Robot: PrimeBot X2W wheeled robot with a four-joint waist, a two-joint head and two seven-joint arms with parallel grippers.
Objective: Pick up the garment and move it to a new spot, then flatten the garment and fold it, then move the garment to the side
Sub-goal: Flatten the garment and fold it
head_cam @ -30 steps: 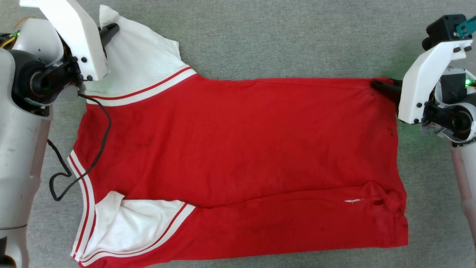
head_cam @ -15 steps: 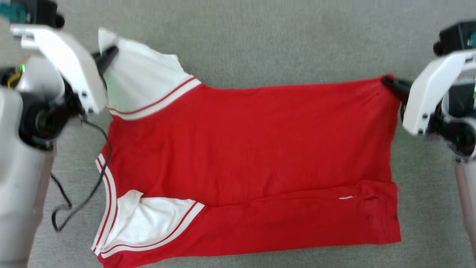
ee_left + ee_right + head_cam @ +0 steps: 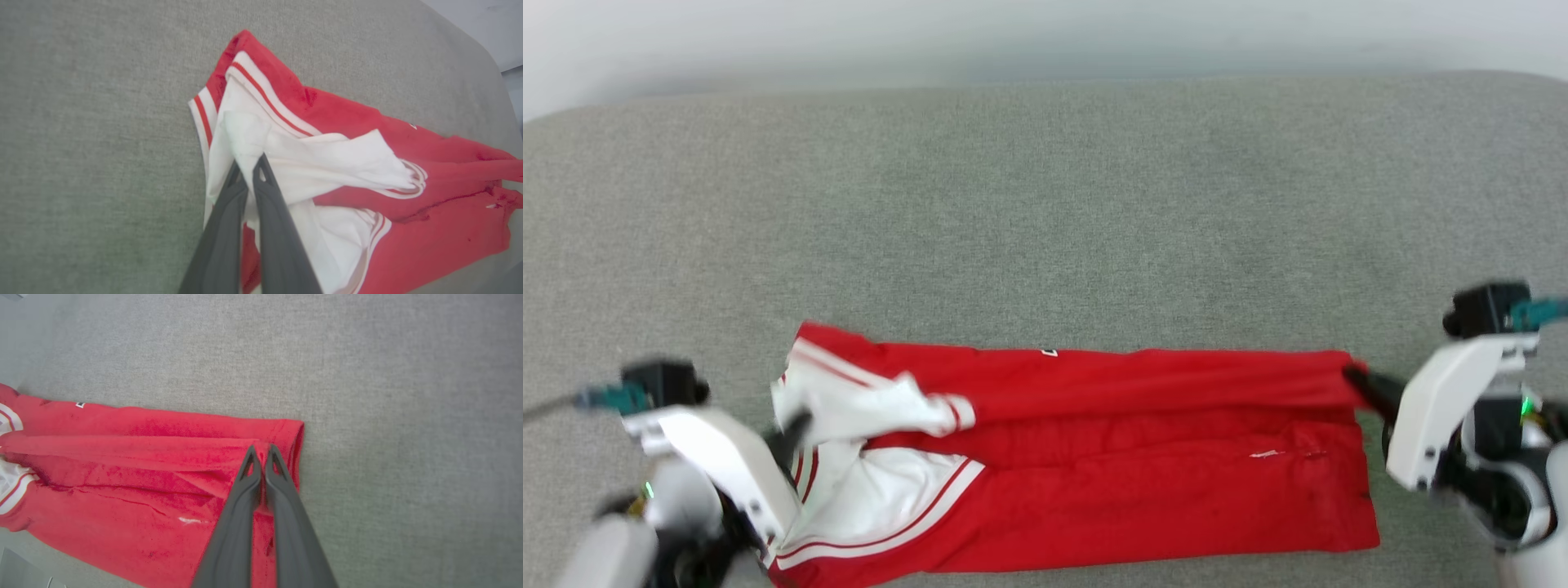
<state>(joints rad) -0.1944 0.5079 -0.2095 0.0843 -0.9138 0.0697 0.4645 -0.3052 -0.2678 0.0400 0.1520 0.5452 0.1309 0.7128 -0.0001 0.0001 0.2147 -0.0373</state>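
Folding is partway, I judge: the grey bench (image 3: 1045,204) lies bare beyond the garment (image 3: 1143,457), with plenty of room past its far edge. It rests doubled lengthwise, untidy at its sleeve end; tidying and moving aside remain. My left claw (image 3: 792,429) is clamped on its white sleeve, my right claw (image 3: 1356,380) on its hem corner.

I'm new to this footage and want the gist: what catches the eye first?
A red-and-white garment lies half-folded across the grey surface. The left gripper pinches a white sleeve at one end; the right gripper pinches the red corner at the other.
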